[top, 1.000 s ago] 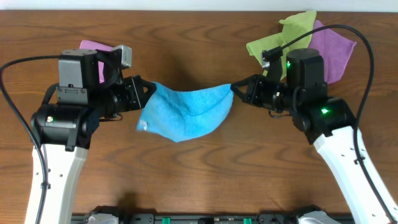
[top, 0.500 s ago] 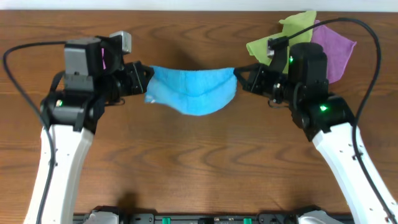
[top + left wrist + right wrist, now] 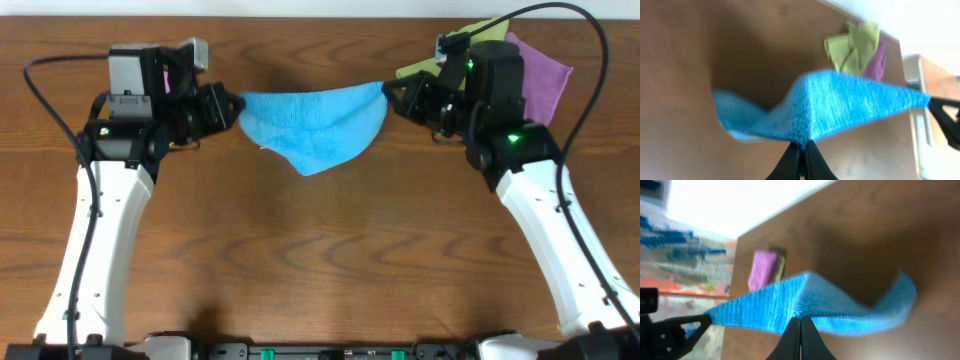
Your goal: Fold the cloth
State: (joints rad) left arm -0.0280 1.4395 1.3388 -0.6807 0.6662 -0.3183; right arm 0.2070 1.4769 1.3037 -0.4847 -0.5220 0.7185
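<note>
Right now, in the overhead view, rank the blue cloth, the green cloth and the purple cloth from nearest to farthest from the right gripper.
1. The blue cloth: its corner is pinched in the right gripper, and the rest hangs to that gripper's left.
2. The green cloth: just behind the gripper, partly hidden.
3. The purple cloth: farther out, on the far right.

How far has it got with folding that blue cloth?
Early on. Done: the left gripper and right gripper each pinch one end of the blue cloth. In hand: it hangs stretched between them, its middle sagging toward the table. Left: no neat fold shows yet, so it seems the cloth must be laid down and doubled over.
</note>
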